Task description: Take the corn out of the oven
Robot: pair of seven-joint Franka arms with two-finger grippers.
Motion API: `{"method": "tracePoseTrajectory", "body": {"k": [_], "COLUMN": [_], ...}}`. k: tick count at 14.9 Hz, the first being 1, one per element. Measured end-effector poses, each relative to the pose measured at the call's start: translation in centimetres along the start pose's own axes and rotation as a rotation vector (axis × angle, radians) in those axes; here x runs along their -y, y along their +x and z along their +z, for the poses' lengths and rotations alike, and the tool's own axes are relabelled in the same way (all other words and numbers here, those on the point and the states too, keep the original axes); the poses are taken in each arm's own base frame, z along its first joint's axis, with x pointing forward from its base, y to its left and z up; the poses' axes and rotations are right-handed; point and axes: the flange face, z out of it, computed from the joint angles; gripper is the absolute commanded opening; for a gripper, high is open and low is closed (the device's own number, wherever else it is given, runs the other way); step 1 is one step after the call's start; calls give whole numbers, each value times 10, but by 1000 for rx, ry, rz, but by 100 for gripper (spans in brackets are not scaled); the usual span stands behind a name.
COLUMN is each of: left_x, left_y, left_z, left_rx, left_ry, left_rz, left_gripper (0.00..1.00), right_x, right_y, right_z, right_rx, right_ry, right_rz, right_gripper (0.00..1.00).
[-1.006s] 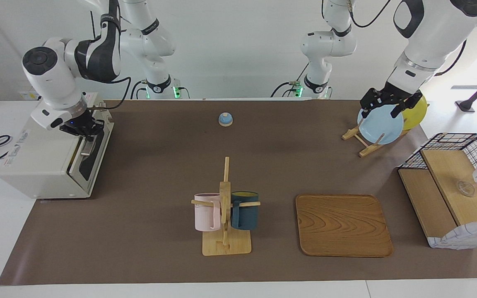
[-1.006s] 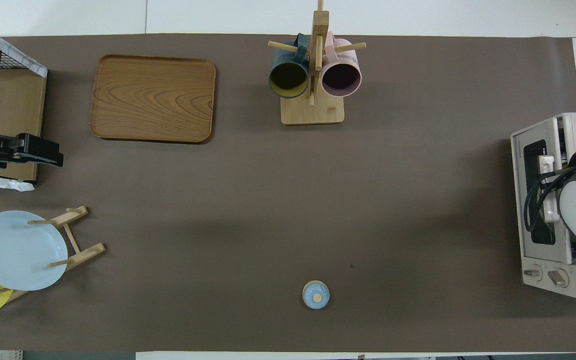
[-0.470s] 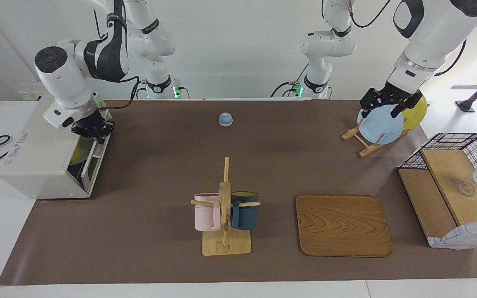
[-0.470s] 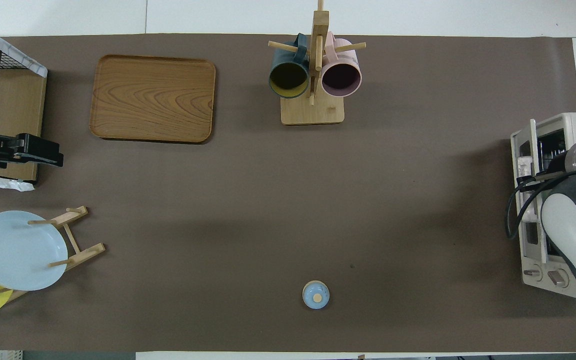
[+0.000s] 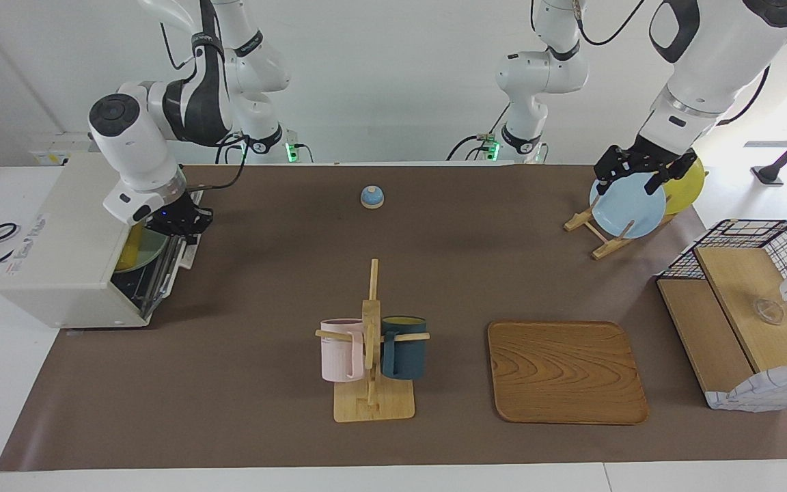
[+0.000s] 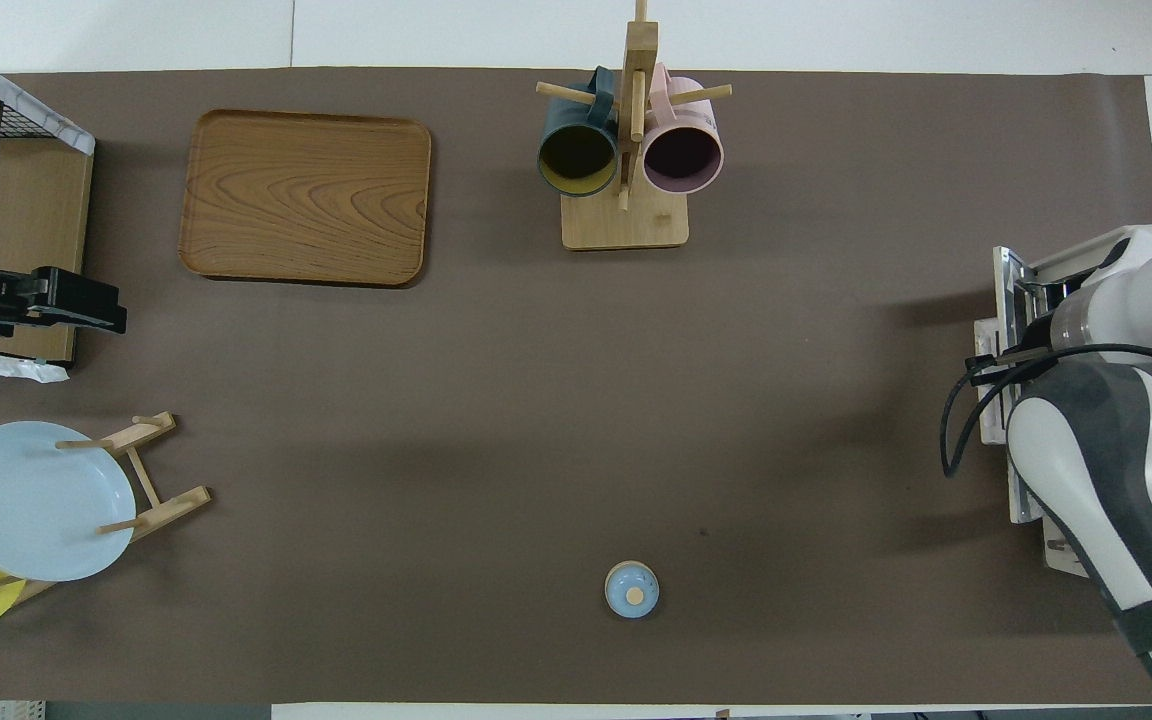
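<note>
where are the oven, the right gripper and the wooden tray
oven (image 5: 59, 246), facing view, on its cream top panel
right gripper (image 5: 182, 222), facing view, between its fingertips at the oven door's upper edge
wooden tray (image 5: 566, 371), facing view, on its bare middle
</note>
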Motion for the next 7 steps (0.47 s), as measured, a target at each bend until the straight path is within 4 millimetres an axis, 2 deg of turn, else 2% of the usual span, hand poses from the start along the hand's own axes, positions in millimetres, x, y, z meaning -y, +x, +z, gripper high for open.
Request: {"method": "tracePoseTrajectory", "body": {"k": [4, 7], "left_x": [0, 0], "left_y": [0, 0], "left_z": [0, 0], "left_rx": [0, 0], "left_ry": [0, 0], "left_rz": [0, 0], "left_gripper": [100, 100], "right_x": [24, 31], "right_y": [7, 9], "right_z": [40, 60], "right_rx": [-31, -40], "right_ry": [0, 6], "right_rz": [-6, -11], "right_gripper": [0, 0]}}
